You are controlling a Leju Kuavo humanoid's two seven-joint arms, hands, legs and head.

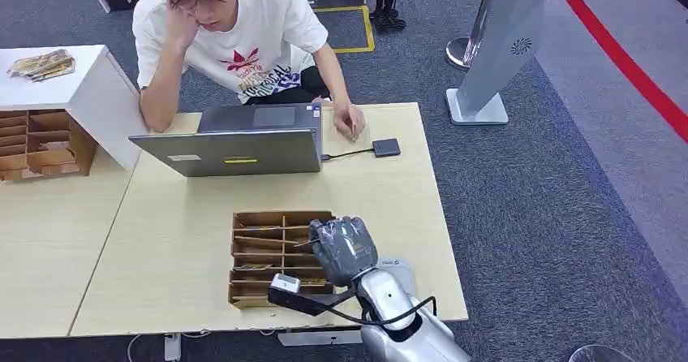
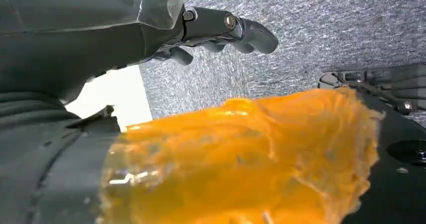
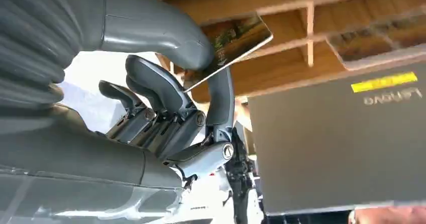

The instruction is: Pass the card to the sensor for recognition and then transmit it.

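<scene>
My right hand (image 3: 166, 108) has the card (image 3: 233, 43) pinched between thumb and a finger, the other fingers curled loosely beside it. Seen from the head, that hand (image 1: 343, 248) hovers over the right end of the wooden card tray (image 1: 268, 258), so the card sits just above the compartments it belongs to. From the wrist, the card is tilted, 1 long edge catching light, its face turned toward the tray's dividers.

Outward from there, the sensor (image 1: 386, 147) lies further ahead across the table (image 1: 389, 208) and a little to my right, a small dark pad cabled to the laptop (image 1: 235, 151), well apart from my hand. That is the direction I judge the card must travel: forward, past the tray's far edge. A person (image 1: 235, 29) sits behind the laptop, 1 hand resting near the sensor.

My left hand (image 2: 221, 30) hangs by the floor, fingers extended, holding nothing.
</scene>
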